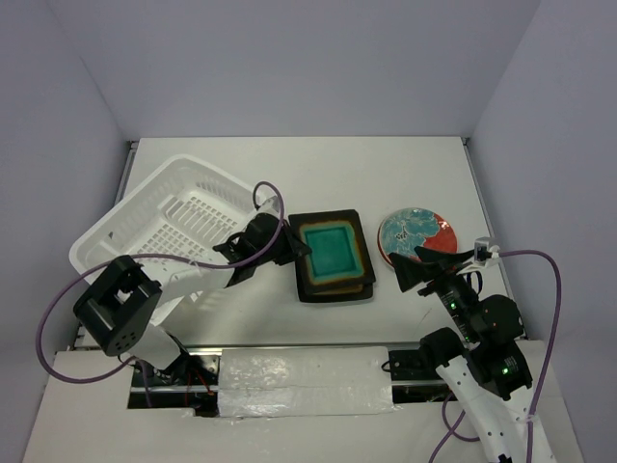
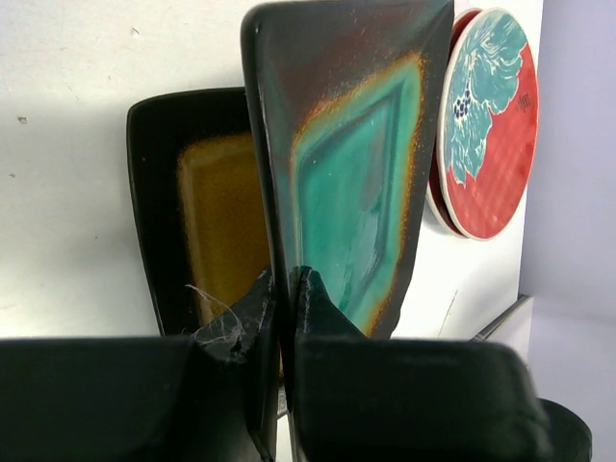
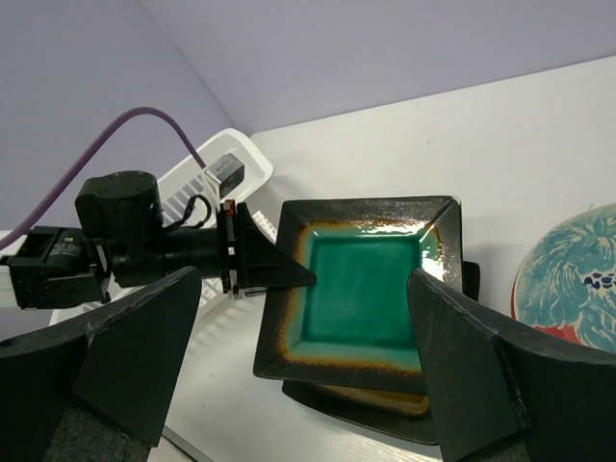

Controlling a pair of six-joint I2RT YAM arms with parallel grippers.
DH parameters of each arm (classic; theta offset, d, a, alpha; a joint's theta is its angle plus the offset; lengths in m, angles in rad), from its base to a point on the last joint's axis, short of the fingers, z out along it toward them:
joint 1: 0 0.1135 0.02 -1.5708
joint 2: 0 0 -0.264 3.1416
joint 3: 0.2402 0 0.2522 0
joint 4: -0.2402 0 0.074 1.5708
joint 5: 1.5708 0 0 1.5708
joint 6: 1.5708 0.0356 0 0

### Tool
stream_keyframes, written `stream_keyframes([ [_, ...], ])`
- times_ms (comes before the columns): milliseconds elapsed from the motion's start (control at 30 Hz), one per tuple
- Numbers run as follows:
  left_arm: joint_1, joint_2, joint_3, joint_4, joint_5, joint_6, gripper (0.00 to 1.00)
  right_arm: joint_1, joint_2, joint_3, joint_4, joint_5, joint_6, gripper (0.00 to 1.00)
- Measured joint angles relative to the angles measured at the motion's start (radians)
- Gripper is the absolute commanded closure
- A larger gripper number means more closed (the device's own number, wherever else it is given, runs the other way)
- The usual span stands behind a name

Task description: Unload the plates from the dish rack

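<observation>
- Left fingers (image 2: 322, 318) pinching teal plate (image 1: 333, 251) by its left rim. It hovers just above mustard plate (image 2: 217, 212), mid-tabletop; next move likely straight down.
- Right fingers (image 3: 481, 366) wide open, empty, beside red plates (image 1: 417, 234).

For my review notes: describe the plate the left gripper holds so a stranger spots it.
Right of the white rack, mid-table, are two square plates. It is the upper plate, pinched by the left gripper: teal centre, the lower plate mustard.
</observation>
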Motion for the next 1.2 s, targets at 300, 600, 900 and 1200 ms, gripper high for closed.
stream_keyframes([
  [300, 0.014, 0.079, 0.003, 0.059, 0.093, -0.006, 0.9, 0.0, 0.0, 0.0, 0.0, -0.008, 0.0, 0.06],
  [600, 0.015, 0.105, 0.004, 0.068, 0.113, -0.001, 0.82, 0.0, 0.0, 0.0, 0.001, -0.011, 0.0, 0.06],
  [900, 0.024, 0.107, 0.003, 0.003, 0.079, 0.059, 0.58, 0.0, 0.0, 0.0, 0.001, -0.011, 0.0, 0.06],
  [1200, 0.025, 0.124, 0.061, -0.131, 0.002, 0.171, 0.45, 0.0, 0.0, 0.0, 0.0, -0.013, 0.0, 0.06],
])
